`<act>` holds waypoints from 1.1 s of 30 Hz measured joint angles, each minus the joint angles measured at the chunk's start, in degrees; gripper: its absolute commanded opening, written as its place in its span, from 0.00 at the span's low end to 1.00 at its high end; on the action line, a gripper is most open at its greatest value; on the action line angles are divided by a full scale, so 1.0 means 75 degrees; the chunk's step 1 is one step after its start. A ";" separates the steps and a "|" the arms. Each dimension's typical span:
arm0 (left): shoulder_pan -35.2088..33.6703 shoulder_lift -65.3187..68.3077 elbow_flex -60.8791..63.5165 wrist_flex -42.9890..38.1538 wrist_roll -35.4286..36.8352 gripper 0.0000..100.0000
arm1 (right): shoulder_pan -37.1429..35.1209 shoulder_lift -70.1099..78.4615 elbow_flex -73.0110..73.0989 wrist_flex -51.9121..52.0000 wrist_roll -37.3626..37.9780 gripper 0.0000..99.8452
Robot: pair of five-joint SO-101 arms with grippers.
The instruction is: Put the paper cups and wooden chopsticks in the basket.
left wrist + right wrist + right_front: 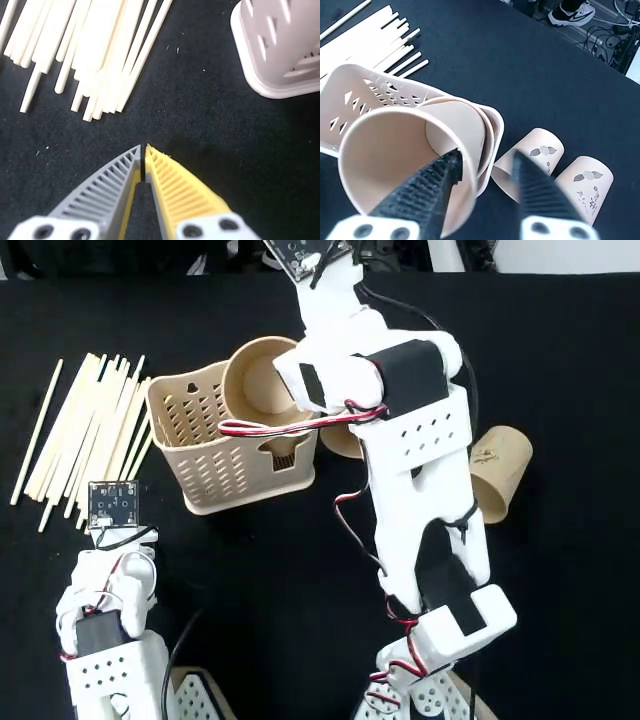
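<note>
A beige slotted basket (230,475) (350,100) stands left of centre. A brown paper cup (262,380) (395,155) is still up above its right end, mouth up, with what looks like a second cup rim behind it. My right gripper (487,157) is open at this cup, one finger inside the mouth and one outside the wall. Two more paper cups (532,155) (582,185) lie on their sides to the right of the basket, one of them (500,470) beside the right arm (410,440). Wooden chopsticks (85,435) (95,50) lie in a loose pile left of the basket. My left gripper (144,148) is shut and empty, just short of the pile.
The table (560,360) is covered in black cloth. The left arm (110,590) sits at the front left corner. The basket's corner (280,50) is off to one side of the left gripper. Cables and a shoe (570,12) lie beyond the table's far edge.
</note>
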 measured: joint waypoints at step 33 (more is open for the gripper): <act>0.0000 0.0000 0.0000 0.0000 -0.0012 0.03 | 0.0340 -0.1125 0.0340 0.0246 0.1582 0.30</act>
